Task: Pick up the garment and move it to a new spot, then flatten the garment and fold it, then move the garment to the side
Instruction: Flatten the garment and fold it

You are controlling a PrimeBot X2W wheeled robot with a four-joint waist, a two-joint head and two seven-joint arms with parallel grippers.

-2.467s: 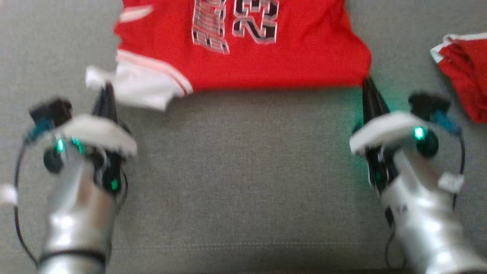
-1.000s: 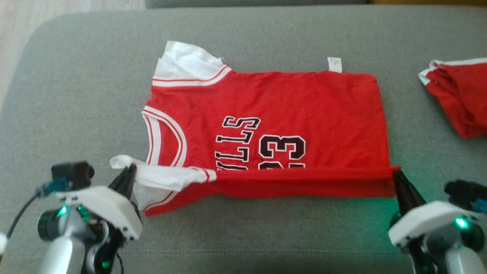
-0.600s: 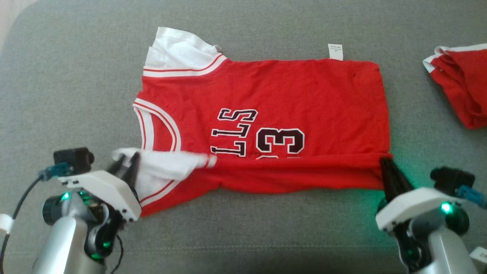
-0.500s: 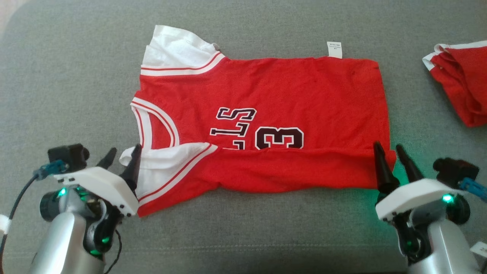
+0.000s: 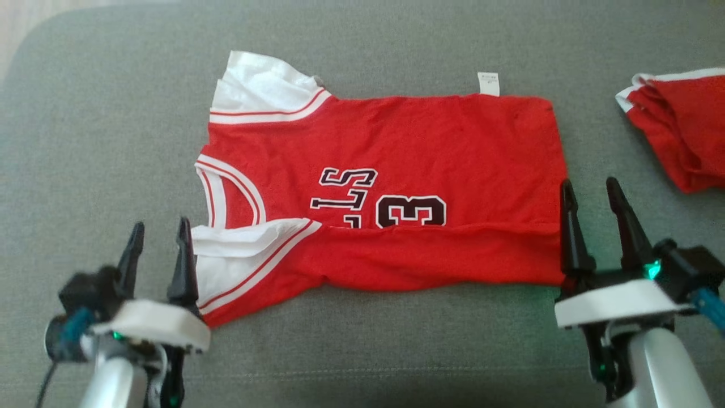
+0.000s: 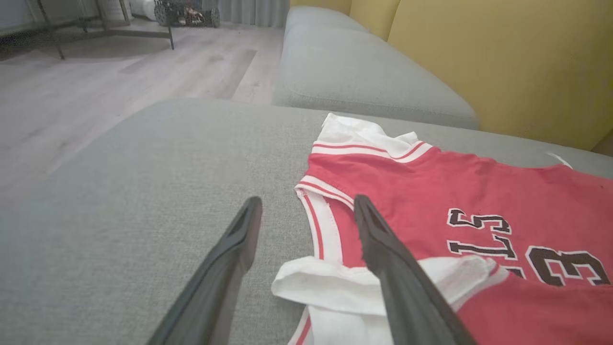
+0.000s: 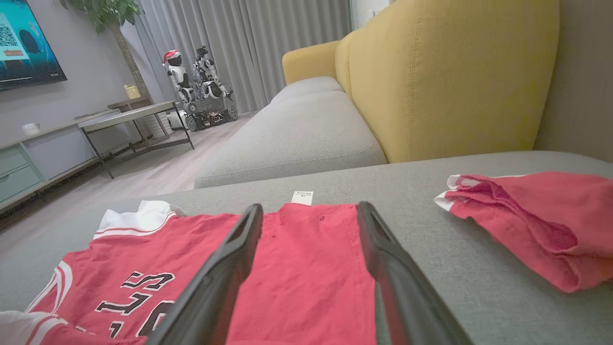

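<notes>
Surface: we look down on a grey sofa seat (image 5: 113, 141) that carries everything.
Garment: we see the garment (image 5: 396, 141), a red jersey with white trim, lying flat in the middle of the seat, neck towards our left and hem towards our right.
Near edge: a long strip (image 5: 430, 255) is folded over onto the front, covering the lower part of the number, and a white sleeve (image 5: 243, 238) lies on top at the left end.
Left tool (image 5: 161, 225): its fingers stand apart and hold nothing; one finger is just beside the sleeve, and we cannot tell whether it touches.
Right tool (image 5: 589, 184): its fingers stand apart and hold nothing, at the hem corner.
Head view gives: the full outline, the care label (image 5: 488, 83) at the far edge, and a crumpled red cloth (image 5: 679, 130) well apart on the right.
Left wrist view adds: a wooden floor (image 6: 72, 86), a further seat cushion (image 6: 354, 72) and a yellow backrest (image 6: 503, 57).
Right wrist view adds: grey curtains (image 7: 268, 43), a screen (image 7: 24, 43), a low table (image 7: 134, 115) and small robots (image 7: 201, 81); one finger hangs over red cloth, the other over bare seat.
</notes>
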